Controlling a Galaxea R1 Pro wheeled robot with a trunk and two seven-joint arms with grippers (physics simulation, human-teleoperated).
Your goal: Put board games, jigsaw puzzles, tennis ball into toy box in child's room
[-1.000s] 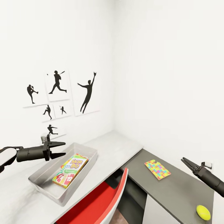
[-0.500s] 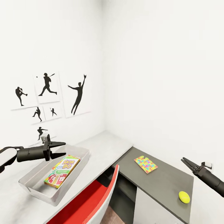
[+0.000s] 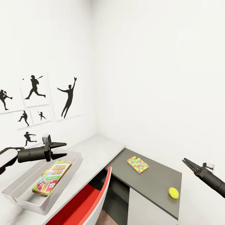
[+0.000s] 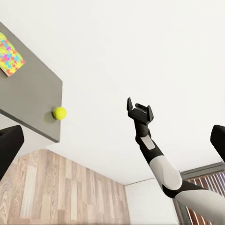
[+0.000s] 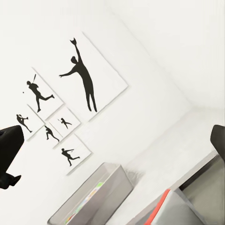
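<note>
The table [image 3: 97, 150] fills the room's corner in two parts: a long pale, faintly mottled top along the poster wall, joined to a lower matte dark grey section [image 3: 156, 181] with a light door below its front edge. On the pale top, toward its near end, sits the toy box [image 3: 18, 197], a wide shallow light-grey tray with low sloping walls and a dull sheen; its near corner lies just inside the edge of the head view. Inside it lies the board game [image 3: 51, 181], a flat glossy box lettered SKIP-BO in green, white and red, leaning slightly against the tray's floor. A red-lined chair [image 3: 93, 200] with a smooth curved shell stands at the table's front edge, only partly in view. On the dark section, near its back corner, lies a jigsaw puzzle [image 3: 137, 164], thin, square and notched, in yellow, green, red, blue and pink. The tennis ball [image 3: 173, 192], small and yellow-green, rests near the dark section's front right corner. The left gripper [image 3: 62, 149] hovers short of the table, jaws spread and empty, not touching the board game. The right gripper [image 3: 186, 162] hangs beyond the table's right edge, well apart from the ball; its dark jaws look nearly together from the head view, but I cannot tell for sure.
</note>
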